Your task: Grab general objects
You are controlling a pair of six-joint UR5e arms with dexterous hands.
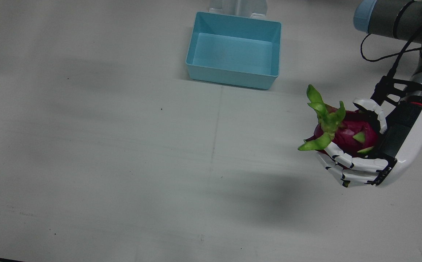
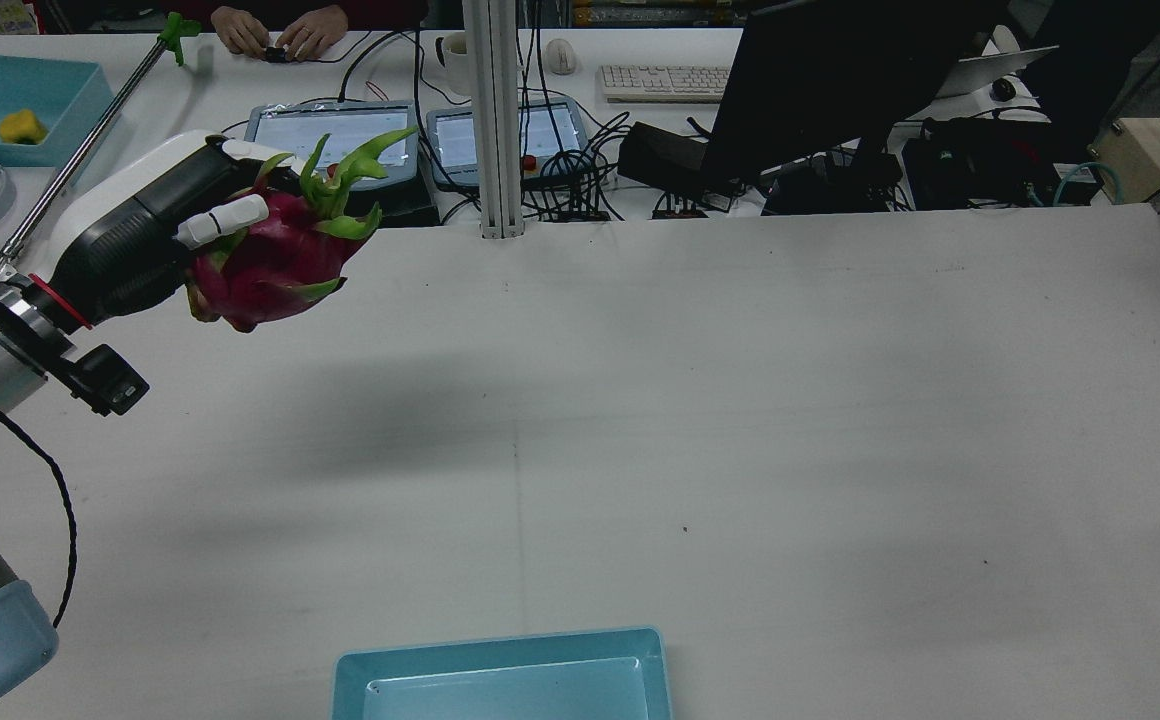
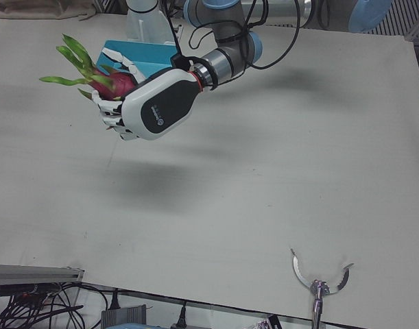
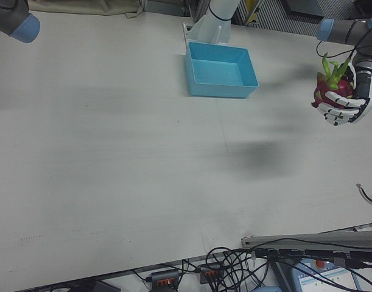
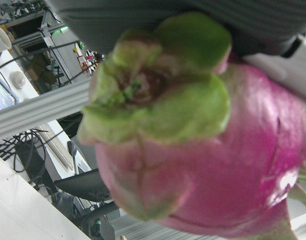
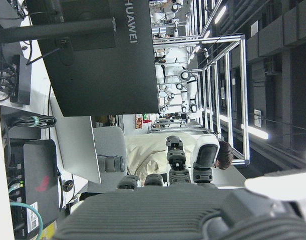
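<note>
Dragon fruit [image 1: 345,134]: cupped in my left hand [image 1: 369,153], fingers [image 1: 345,160] wrapped round, above bench [image 1: 123,163]; advise firm, level carry toward blue bin [image 1: 233,74].

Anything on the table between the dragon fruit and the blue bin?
Nothing visible. The left robot hand holds the dragon fruit above the table, and the stretch of tabletop over to the blue bin is bare. The bin looks empty too.
</note>
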